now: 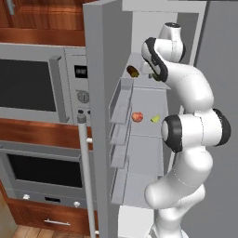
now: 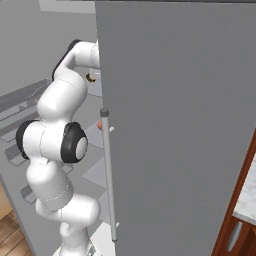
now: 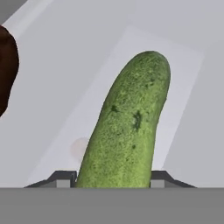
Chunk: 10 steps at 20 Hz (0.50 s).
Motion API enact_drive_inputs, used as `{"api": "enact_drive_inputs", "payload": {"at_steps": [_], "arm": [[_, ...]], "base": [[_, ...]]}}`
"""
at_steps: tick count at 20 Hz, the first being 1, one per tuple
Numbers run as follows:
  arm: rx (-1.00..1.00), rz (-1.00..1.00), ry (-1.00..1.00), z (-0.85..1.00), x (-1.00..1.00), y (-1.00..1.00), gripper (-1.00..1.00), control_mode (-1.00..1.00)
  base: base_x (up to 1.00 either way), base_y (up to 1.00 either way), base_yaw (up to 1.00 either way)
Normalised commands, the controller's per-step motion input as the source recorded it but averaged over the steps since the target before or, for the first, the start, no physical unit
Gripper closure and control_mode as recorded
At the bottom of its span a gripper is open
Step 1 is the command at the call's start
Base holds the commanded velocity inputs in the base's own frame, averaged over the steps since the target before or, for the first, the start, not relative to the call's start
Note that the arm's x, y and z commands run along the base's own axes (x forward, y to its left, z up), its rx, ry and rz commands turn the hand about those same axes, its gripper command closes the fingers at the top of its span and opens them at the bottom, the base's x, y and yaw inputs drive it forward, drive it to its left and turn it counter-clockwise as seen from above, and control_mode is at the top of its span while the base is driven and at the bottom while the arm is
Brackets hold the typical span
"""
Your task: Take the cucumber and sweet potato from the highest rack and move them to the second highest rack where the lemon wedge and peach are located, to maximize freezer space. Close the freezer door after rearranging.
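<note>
On your left the sweet potato lies on the top rack of the open freezer. One rack down, the peach sits left of the lemon wedge. In the hand view the cucumber stands between the two fingertips, and the gripper is closed against its lower end. Left of the arm stands the door.
</note>
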Motion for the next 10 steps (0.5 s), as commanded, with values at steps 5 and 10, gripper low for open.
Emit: {"api": "enact_drive_inputs", "payload": {"at_steps": [5, 10], "arm": [[0.0, 0.14, 0.0, -0.26, -0.03, 0.27, 1.0, -1.0], [0.0, 0.12, -0.01, -0.24, -0.26, 0.24, 1.0, -1.0]], "base": [[0.0, 0.0, 0.0], [0.0, 0.0, 0.0]]}}
